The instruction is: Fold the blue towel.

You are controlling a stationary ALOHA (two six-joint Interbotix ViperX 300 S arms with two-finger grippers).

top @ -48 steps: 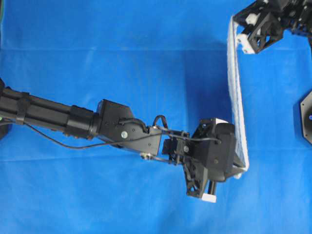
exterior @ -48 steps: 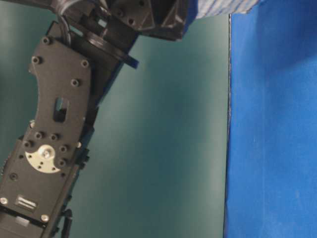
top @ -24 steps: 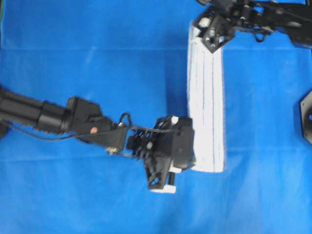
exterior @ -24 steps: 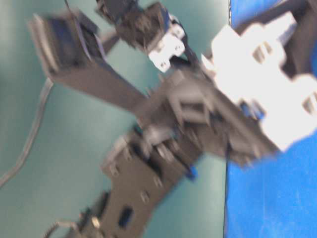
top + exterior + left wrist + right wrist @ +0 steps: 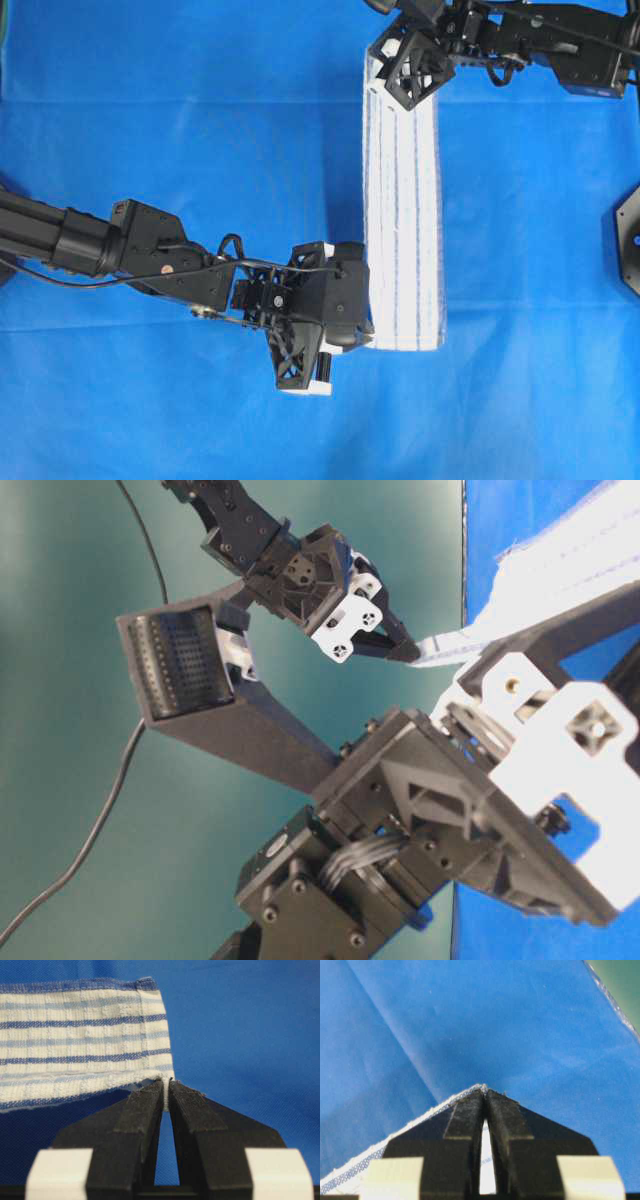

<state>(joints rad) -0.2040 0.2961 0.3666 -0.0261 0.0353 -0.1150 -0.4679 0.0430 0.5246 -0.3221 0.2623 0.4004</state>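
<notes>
Pinching blue towel [image 5: 403,215] corners

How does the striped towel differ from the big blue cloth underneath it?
The blue towel is white with thin blue stripes; the blue cloth is plain solid blue. The towel is a narrow strip, while the cloth covers the whole table. The towel is pinched at both ends by the left gripper and right gripper; the cloth lies flat, ungripped.

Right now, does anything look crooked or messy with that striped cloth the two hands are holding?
Nothing stands out. The white towel with thin blue stripes hangs as a long, straight, even strip over the plain blue table cloth, pinched at its near corner by the left hand and at its far end by the right hand.
</notes>
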